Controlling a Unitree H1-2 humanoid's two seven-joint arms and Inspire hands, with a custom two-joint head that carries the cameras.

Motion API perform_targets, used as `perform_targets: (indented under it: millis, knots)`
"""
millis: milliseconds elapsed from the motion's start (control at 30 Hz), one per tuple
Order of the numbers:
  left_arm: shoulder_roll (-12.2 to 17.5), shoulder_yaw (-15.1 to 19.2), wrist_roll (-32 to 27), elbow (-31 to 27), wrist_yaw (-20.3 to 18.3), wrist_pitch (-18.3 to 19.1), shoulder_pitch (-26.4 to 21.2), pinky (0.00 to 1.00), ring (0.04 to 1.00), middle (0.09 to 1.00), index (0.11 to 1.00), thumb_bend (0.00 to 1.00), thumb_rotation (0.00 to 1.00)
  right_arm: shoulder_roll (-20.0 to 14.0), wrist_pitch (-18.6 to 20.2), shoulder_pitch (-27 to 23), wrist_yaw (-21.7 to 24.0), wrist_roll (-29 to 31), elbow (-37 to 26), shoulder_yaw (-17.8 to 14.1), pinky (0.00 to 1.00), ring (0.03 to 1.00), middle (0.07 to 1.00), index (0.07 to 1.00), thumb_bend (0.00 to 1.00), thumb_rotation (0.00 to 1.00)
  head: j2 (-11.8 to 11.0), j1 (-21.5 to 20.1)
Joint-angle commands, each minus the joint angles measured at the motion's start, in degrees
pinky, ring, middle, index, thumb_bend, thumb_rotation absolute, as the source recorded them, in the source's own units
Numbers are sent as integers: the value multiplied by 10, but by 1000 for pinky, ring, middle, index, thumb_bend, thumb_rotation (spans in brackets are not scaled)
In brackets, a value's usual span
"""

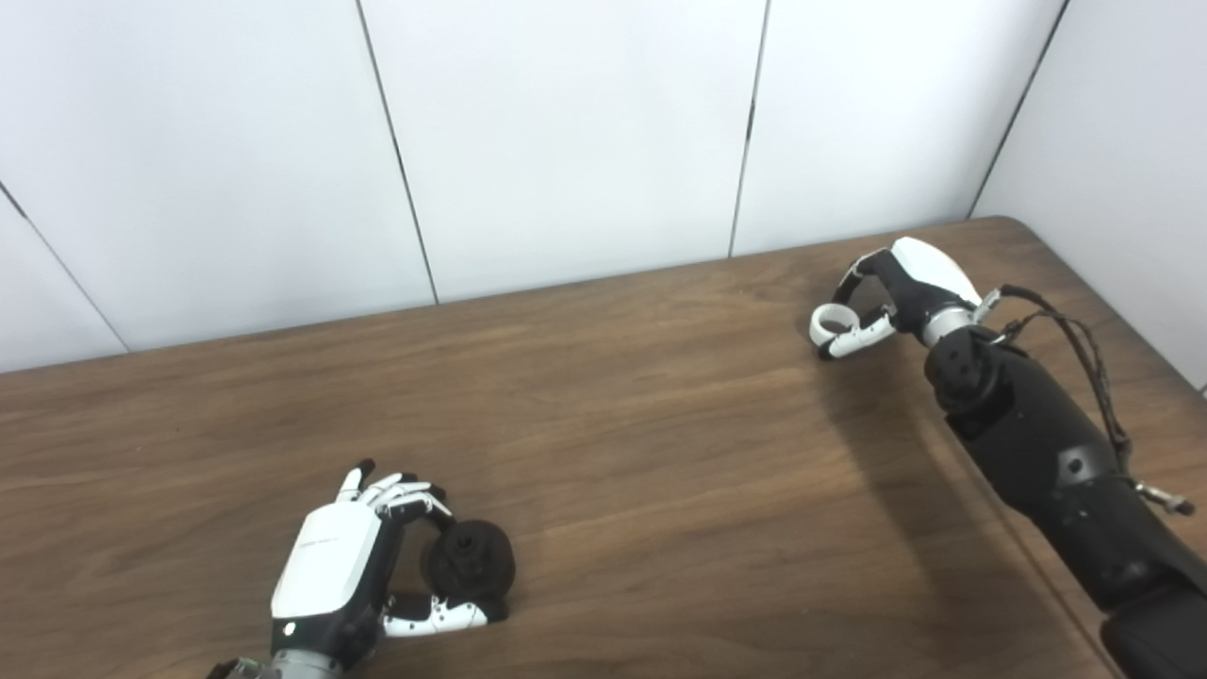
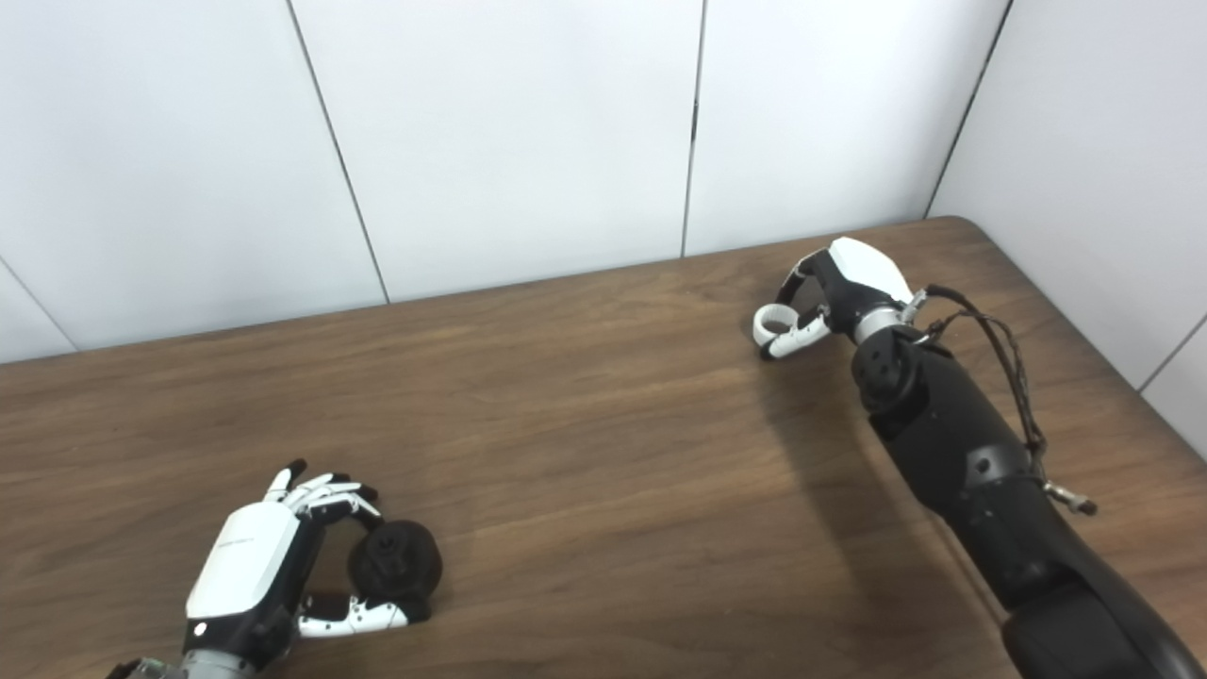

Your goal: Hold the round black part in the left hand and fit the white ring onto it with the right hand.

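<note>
Black round part and white ring, each taken up at opposite ends of the table before mating.

Black, and set near the front left of the wooden table (image 1: 660, 443), the round black part (image 1: 469, 561) sits cupped between the curled fingers and thumb of the left hand (image 1: 344, 575), its face turned upward, apparently to offer a seat for the ring. The white ring (image 1: 830, 325) lies far off at the back right, pinched between the thumb and fingers of the right hand (image 1: 896, 292), low over or on the tabletop; which cannot be told. The two parts remain well apart, so fitting is judged not yet begun.
</note>
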Motion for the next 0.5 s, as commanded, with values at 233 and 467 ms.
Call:
perform_targets:
  millis: [233,467]
  knots:
    - [4,0,13,1,-6,7,-10,1000,867,757,484,523,52,-12,37,-26,103,-33,-156,36,961,981,864,487,521,131,6,15]
    - [-6,-7,20,-4,-7,14,-6,1000,870,758,484,523,51,17,41,-19,163,-58,-235,43,917,969,856,487,523,133,9,37]
